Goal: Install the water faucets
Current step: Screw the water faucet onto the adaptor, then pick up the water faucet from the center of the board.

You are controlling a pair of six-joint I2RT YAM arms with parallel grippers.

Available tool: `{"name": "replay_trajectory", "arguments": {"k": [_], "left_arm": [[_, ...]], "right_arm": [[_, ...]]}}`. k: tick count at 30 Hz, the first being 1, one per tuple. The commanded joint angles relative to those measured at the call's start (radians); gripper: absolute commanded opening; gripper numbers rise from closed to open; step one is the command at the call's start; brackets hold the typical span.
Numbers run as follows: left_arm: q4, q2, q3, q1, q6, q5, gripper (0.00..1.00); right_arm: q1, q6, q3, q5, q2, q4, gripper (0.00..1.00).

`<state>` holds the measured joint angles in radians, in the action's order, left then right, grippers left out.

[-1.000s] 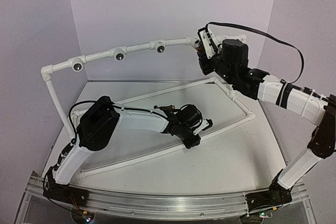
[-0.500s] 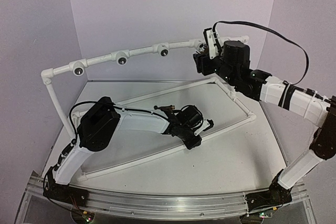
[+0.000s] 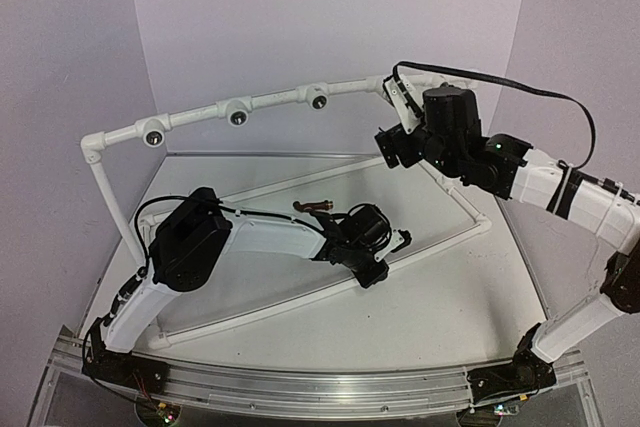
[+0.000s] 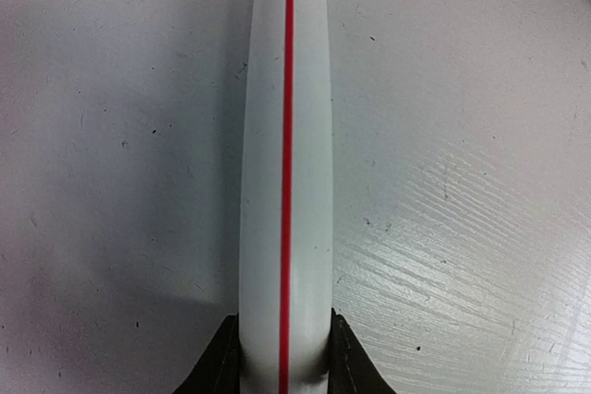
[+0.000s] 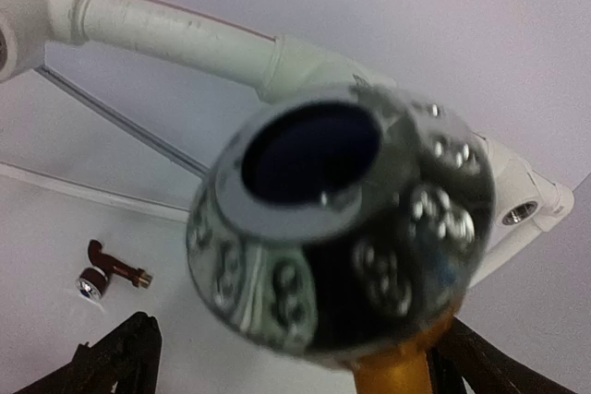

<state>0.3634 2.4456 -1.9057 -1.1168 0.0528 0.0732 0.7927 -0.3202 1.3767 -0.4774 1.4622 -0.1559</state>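
Observation:
The dark reddish-brown water faucet lies on the table behind the left arm, and the right wrist view shows it too. The yellow-orange faucet, its silvery head blurred and close to the lens, sits between the wide-apart fingers of my right gripper. That gripper hangs open below the right end of the raised white pipe; whether a finger touches the faucet I cannot tell. My left gripper is shut on the low white pipe with a red line.
The raised pipe carries more than three round sockets and stands on an upright post at the left. Low white pipes form a four-sided frame on the table. Lilac walls close off the back and sides.
My right gripper has moved only slightly down and to the right. The raised pipe has shifted slightly right. The left arm has hardly moved.

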Motion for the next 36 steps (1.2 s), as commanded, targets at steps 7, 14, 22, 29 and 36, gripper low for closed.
{"name": "replay_trajectory", "arguments": {"k": [7, 14, 22, 29, 36], "left_arm": [[0.095, 0.117, 0.033, -0.068, -0.009, 0.165, 0.0], [0.092, 0.117, 0.031, -0.068, -0.009, 0.166, 0.0], [0.09, 0.111, 0.036, -0.067, -0.021, 0.155, 0.01], [0.076, 0.031, 0.053, -0.029, -0.044, 0.188, 0.53], [0.074, -0.108, 0.035, 0.022, -0.101, 0.197, 0.79]], "right_arm": [[0.006, -0.379, 0.03, -0.104, -0.122, -0.145, 0.98], [0.006, -0.617, 0.069, -0.002, -0.098, -0.067, 0.95], [0.008, -0.515, 0.09, -0.006, -0.077, -0.029, 0.98], [0.019, -0.247, -0.028, 0.028, -0.319, -0.23, 0.98], [0.02, 0.095, -0.17, 0.22, -0.507, -0.432, 0.98]]}}
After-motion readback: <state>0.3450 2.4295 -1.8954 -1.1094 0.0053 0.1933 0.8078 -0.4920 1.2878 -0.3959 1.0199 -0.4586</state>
